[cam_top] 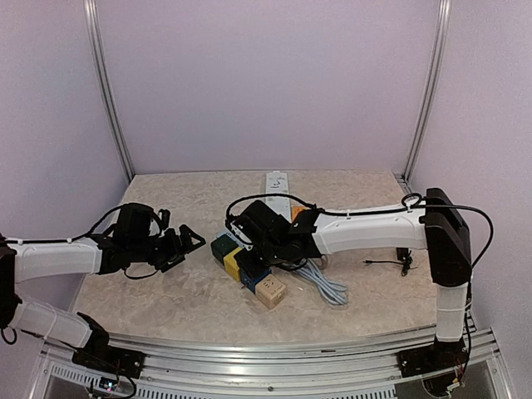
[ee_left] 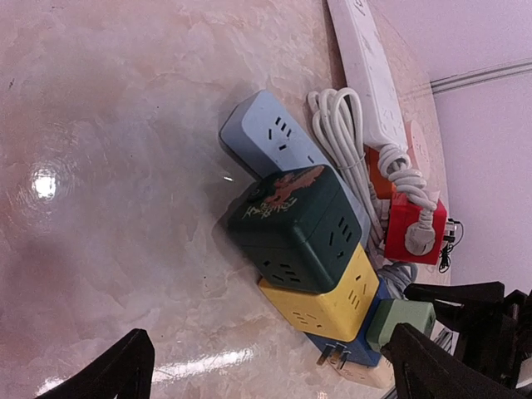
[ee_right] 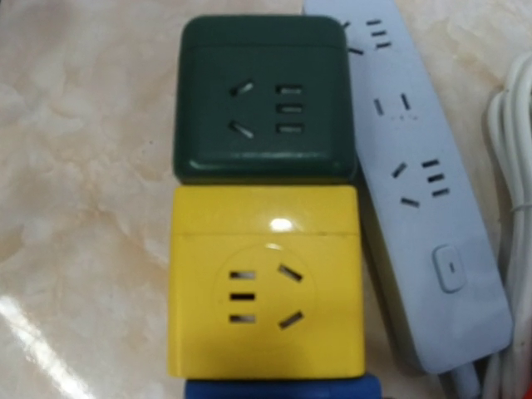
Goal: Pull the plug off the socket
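A row of cube sockets lies mid-table: dark green (cam_top: 223, 245), yellow (cam_top: 233, 262), blue (cam_top: 252, 278) and beige (cam_top: 270, 291). In the left wrist view a pale green plug (ee_left: 399, 320) sits on the blue cube (ee_left: 353, 349), with a black finger (ee_left: 453, 293) of my right gripper right beside it. My right gripper (cam_top: 259, 253) hovers over the blue cube and hides the plug from above; its jaws do not show. The right wrist view looks straight down on the yellow cube (ee_right: 266, 283) and green cube (ee_right: 262, 100). My left gripper (cam_top: 181, 235) is open, left of the row and empty.
A white power strip (cam_top: 276, 184) lies at the back, with a pale blue strip (ee_left: 274, 133) beside the cubes. Coiled grey cable (cam_top: 324, 283), a red cube (ee_left: 413, 229) and an orange one (ee_left: 378, 179) sit right of the row. A thin black lead (cam_top: 386, 263) lies far right.
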You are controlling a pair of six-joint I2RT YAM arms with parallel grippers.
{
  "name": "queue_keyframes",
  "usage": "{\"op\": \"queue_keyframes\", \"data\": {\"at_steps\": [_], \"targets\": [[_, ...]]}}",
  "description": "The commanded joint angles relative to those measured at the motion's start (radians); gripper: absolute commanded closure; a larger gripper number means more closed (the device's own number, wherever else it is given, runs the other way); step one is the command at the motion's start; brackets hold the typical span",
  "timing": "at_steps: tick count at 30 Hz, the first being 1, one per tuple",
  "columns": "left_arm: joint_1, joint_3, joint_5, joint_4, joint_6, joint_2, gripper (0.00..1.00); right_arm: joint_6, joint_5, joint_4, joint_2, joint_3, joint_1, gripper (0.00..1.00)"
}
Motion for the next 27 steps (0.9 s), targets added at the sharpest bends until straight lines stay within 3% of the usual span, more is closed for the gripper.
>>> {"op": "queue_keyframes", "data": {"at_steps": [1, 5, 12, 15, 27], "targets": [[-0.015, -0.002, -0.001, 0.03, -0.009, 0.019, 0.04, 0.017, -0.009, -0.01, 0.028, 0.025, 0.012, 0.49], [-0.03, 0.004, 0.005, 0.057, -0.016, 0.043, 0.04, 0.02, -0.017, -0.006, 0.033, 0.026, 0.011, 0.56], [-0.073, 0.029, 0.0, 0.082, -0.027, 0.111, 0.06, 0.033, -0.061, 0.03, 0.023, 0.004, 0.012, 0.9], [-0.092, 0.035, -0.001, 0.092, -0.04, 0.133, 0.07, 0.036, -0.069, 0.033, 0.018, 0.0, 0.011, 0.99], [-0.16, 0.048, 0.009, 0.155, -0.089, 0.216, 0.14, 0.042, -0.096, 0.056, -0.004, -0.018, 0.022, 1.0]]}}
